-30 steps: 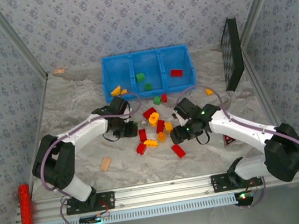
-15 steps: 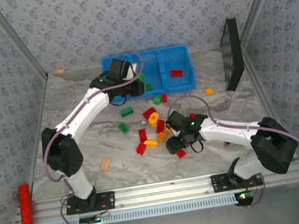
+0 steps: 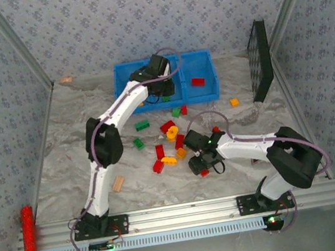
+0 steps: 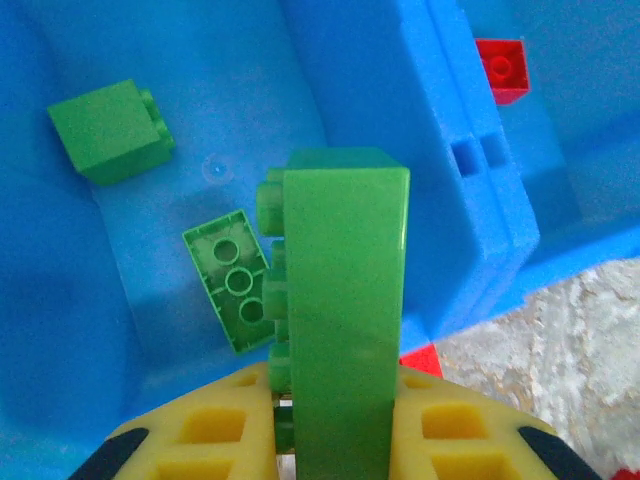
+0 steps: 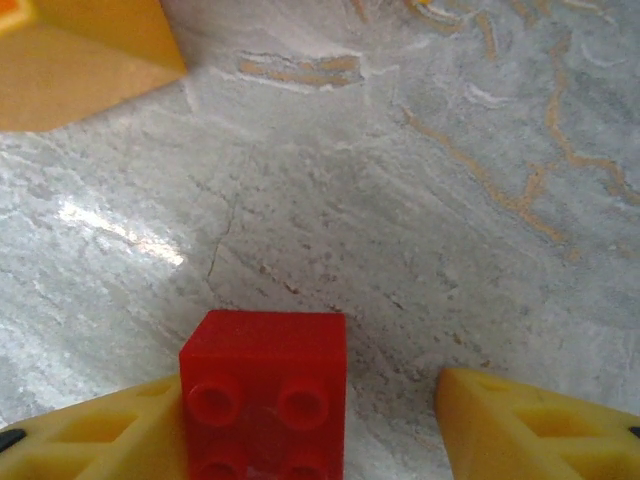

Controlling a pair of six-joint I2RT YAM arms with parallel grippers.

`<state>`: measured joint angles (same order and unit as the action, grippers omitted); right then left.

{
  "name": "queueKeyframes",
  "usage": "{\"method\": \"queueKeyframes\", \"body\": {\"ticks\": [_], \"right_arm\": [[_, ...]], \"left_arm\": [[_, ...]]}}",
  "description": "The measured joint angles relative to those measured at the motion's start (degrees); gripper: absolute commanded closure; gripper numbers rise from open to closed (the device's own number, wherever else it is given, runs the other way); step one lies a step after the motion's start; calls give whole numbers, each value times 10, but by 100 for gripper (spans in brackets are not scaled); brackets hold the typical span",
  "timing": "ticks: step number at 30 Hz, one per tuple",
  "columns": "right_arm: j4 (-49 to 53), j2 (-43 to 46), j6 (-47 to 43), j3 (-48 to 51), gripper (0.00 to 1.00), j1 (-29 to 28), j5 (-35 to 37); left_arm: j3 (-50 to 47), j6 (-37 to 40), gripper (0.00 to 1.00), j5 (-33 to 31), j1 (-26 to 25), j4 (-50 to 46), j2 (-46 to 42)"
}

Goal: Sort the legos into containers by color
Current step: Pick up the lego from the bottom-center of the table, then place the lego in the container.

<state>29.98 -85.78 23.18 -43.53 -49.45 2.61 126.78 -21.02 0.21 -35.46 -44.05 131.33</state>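
left hand (image 4: 335, 405) moved over middle compartment (image 4: 180, 50), clamping green brick (image 4: 345, 300), right hand (image 5: 320, 410) half-open around red brick (image 5: 262, 385)

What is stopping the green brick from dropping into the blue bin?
The left gripper holds the green brick over the middle compartment; two other green bricks lie on its floor, off to one side.

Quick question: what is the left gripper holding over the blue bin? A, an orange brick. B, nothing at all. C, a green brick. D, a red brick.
C: in the left wrist view the left gripper is clamped on a green brick above a compartment of the blue bin, where a green cube and a flat green piece lie.
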Motion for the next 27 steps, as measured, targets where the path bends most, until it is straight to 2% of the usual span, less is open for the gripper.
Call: {"method": "queueKeyframes", "body": {"ticks": [4,10,16,19,23,27], "right_arm": [[1,0,2,2,59,0,16],[1,8,8,7,71,1,26],[2,46,11,24,75,32,10],[18,103,15,25,76,66,3],[57,182,14,0,76,120,-9],[88,208,-5,-66,77,189,-24]], "left_arm": [[88,0,82,-14,-4,-40,61],[141,-1,80,-23,-5,-75,118],[143,-9,64,-24,-3,-89,137],[144,-12,55,-23,-2,-90,138],[145,-11,52,-22,-2,-89,138],[144,-5,51,-17,-2,-90,135]]}}
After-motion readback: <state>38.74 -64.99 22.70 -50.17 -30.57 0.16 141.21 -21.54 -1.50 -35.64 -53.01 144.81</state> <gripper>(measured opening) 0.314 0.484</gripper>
